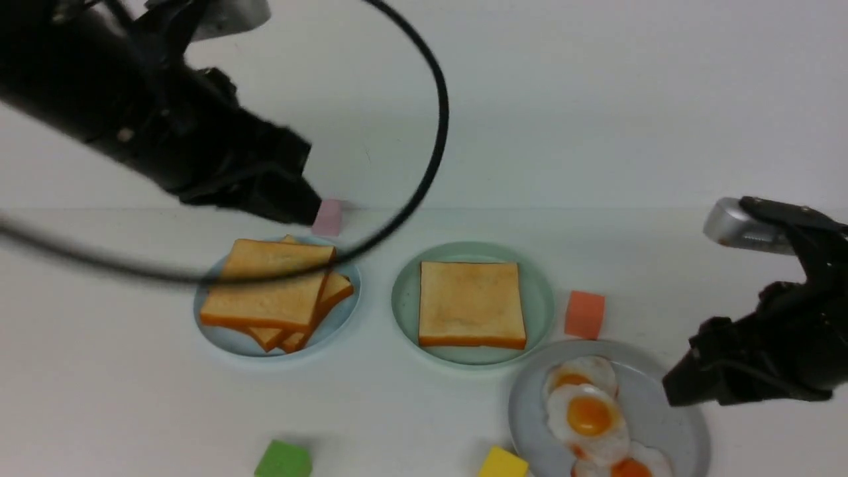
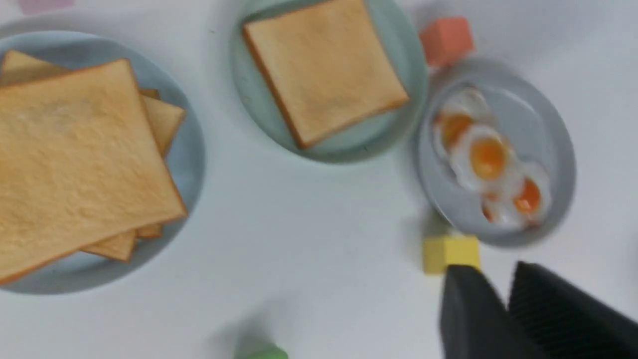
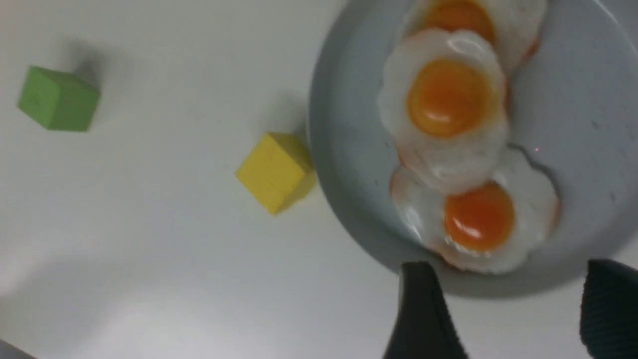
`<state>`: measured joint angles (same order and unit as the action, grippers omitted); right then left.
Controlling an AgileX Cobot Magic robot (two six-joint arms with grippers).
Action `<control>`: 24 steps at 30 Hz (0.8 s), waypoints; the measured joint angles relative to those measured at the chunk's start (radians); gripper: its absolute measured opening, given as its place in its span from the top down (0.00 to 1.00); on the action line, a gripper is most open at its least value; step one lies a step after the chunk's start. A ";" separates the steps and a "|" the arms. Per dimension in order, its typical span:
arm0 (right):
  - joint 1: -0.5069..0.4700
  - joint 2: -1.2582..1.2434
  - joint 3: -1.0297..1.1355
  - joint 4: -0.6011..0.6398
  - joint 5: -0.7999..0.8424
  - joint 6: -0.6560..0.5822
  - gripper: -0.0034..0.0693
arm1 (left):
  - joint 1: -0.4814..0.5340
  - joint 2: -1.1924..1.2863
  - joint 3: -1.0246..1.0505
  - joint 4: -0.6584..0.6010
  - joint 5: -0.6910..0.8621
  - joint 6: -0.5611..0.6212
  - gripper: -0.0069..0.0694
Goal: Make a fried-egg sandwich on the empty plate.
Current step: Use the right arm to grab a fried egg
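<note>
The mint-green empty plate (image 1: 405, 298) (image 2: 249, 94) sits mid-table and carries one golden toast slice (image 1: 472, 301) (image 2: 324, 70). No sandwich is stacked. Three fried eggs (image 1: 588, 416) (image 3: 448, 97) overlap on a grey plate (image 1: 656, 411) (image 3: 573, 99) at the front right. My left gripper (image 1: 291, 199) (image 2: 493, 271) hangs high in front of the toast pile (image 1: 271, 291), jaws shut with nothing between them. My right gripper (image 1: 676, 387) (image 3: 511, 269) hovers at the grey plate's near-right rim, open wide and holding nothing.
The toast pile lies on a pale blue plate (image 1: 338, 318) at the left. Loose cubes: pink (image 1: 327, 217) behind that plate, orange (image 1: 584, 315) beside the mint plate, green (image 1: 283, 460) and yellow (image 1: 503, 464) at the front edge. A black cable (image 1: 437, 132) loops over the table.
</note>
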<state>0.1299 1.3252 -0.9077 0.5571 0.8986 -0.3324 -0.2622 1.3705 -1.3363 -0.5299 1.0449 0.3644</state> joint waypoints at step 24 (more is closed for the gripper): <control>-0.120 0.378 -0.006 0.336 -0.070 -0.392 0.36 | -0.366 -0.116 0.351 -0.104 -0.259 0.209 0.93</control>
<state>0.0104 1.7036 -0.9136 0.8929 0.8289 -0.7243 -0.6281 1.2547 -0.9855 -0.6336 0.7859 0.5737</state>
